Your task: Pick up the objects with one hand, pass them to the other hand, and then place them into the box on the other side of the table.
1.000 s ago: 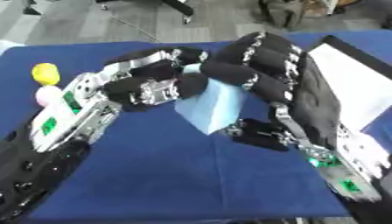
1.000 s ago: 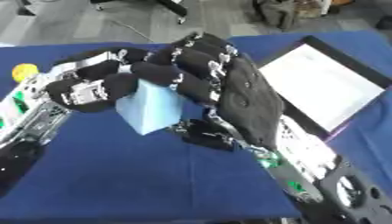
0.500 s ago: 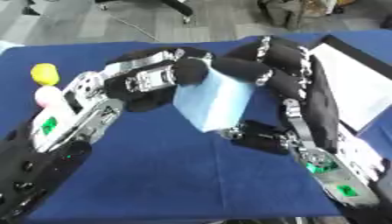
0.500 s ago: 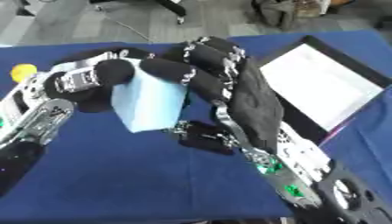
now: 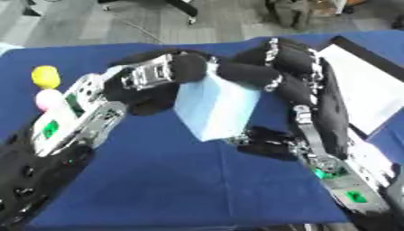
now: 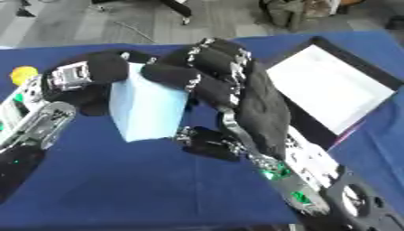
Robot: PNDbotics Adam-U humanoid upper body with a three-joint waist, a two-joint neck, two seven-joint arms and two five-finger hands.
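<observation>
A light blue block (image 5: 214, 109) hangs tilted above the blue table, caught between both hands. My right hand (image 6: 254, 96) has its fingers (image 5: 254, 74) curled over the block's top right edge, and its thumb (image 5: 264, 140) sits under the lower corner. My left hand (image 5: 152, 77) is curled against the block's upper left corner, with dark fingers above and beside that edge. The black-rimmed box with a white inside (image 6: 330, 85) lies on the table to the right, behind my right hand.
A yellow object (image 5: 45, 76) and a pink ball (image 5: 47, 98) lie at the table's left side, beside my left forearm. The blue cloth (image 5: 166, 180) stretches in front of the hands. Grey floor and chair legs show beyond the far edge.
More of the block shows now: my left hand has drawn back to its left corner, while my right hand's fingers have wrapped further over its top. The block sits a little more upright.
</observation>
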